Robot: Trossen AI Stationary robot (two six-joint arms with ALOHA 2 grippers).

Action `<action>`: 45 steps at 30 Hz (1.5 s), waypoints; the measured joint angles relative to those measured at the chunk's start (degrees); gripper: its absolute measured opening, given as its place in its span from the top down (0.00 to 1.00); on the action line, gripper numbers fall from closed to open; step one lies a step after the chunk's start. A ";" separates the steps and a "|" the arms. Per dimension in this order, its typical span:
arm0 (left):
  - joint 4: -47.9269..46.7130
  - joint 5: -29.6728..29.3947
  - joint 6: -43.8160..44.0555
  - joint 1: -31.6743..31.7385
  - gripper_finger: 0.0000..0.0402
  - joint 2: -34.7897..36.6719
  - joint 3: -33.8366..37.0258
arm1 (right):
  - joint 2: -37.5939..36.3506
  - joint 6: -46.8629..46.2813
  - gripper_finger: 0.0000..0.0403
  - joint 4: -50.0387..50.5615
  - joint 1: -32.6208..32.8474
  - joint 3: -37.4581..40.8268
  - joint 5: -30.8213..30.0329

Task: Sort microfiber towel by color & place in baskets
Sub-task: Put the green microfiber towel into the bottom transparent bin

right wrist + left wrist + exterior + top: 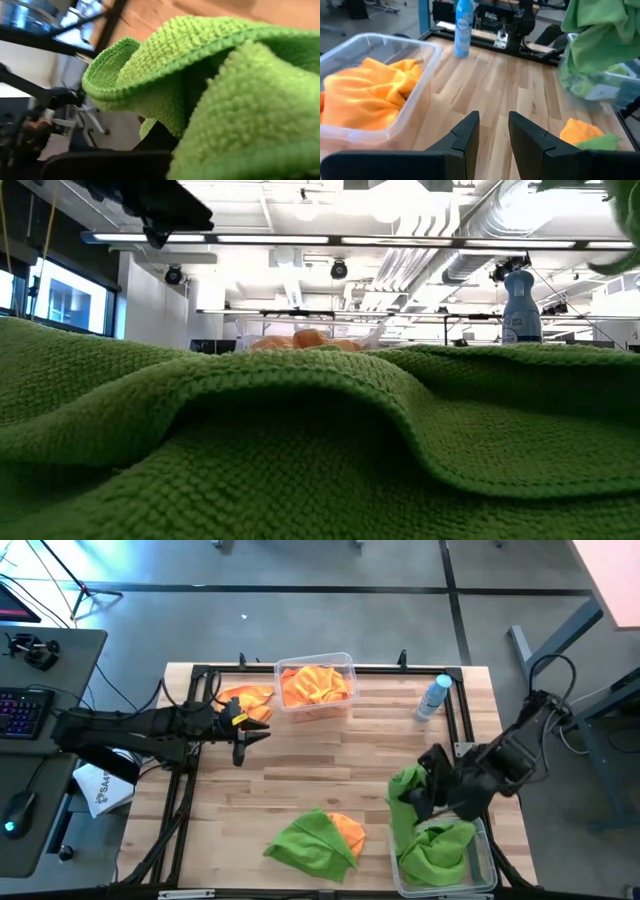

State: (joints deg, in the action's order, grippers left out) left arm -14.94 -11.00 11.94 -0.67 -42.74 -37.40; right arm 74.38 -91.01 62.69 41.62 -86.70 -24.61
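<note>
A green towel (pixel 220 100) fills my right gripper (pixel 432 790), fingers clamped on it. My left gripper (pixel 492 137) idles, fingers parted, empty. Risk: its trailing fold may snag the basket (pixel 487 850) rim and spill out.

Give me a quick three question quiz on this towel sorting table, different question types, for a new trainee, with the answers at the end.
1. True or false: the basket at the table's far edge holds green towels.
2. What is the right gripper shut on? A) an orange towel B) a green towel C) the bottle
3. Fill in: near the table's front edge, a loose green towel lies partly over an ______ one.

Key
1. False; it holds orange towels.
2. B; it hangs over the front right basket, which already holds green cloth. The left gripper is open, empty, beside the far basket.
3. orange
</note>
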 joint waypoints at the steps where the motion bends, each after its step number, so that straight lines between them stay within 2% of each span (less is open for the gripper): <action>1: -0.10 0.27 0.05 0.24 0.77 0.00 0.35 | 0.66 -1.21 1.00 0.72 0.57 0.00 0.68; 11: -0.03 1.50 2.89 1.92 0.77 -0.04 2.18 | 6.86 -13.86 1.00 3.27 7.54 0.00 7.58; 19: 0.02 1.51 2.96 3.55 0.77 -0.07 2.18 | 8.38 -27.13 1.00 3.09 14.93 0.00 14.11; 22: 0.16 1.49 2.96 4.27 0.77 -0.07 2.18 | 8.40 -30.02 1.00 2.52 17.36 0.00 16.09; 25: 0.24 1.49 2.96 4.92 0.77 -0.07 2.18 | 8.40 -31.89 1.00 1.08 19.08 0.00 20.76; 30: 0.24 1.48 2.94 5.66 0.77 -0.09 2.18 | 8.40 -32.03 1.00 -1.30 19.77 0.00 26.41; 34: 0.24 1.48 2.92 5.77 0.77 -0.09 2.15 | 8.40 -32.01 1.00 1.42 19.39 0.00 24.98; 41: 0.24 1.48 2.89 5.80 0.77 -0.09 2.15 | 8.40 -29.99 1.00 6.46 19.39 0.00 12.24; 45: 0.24 1.47 2.90 5.77 0.77 -0.09 2.15 | 8.49 -29.92 1.00 6.62 19.18 0.31 10.39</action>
State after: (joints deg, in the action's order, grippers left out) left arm -14.70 -9.53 14.84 5.10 -42.83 -35.24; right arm 82.87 -120.93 69.31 60.80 -86.39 -14.22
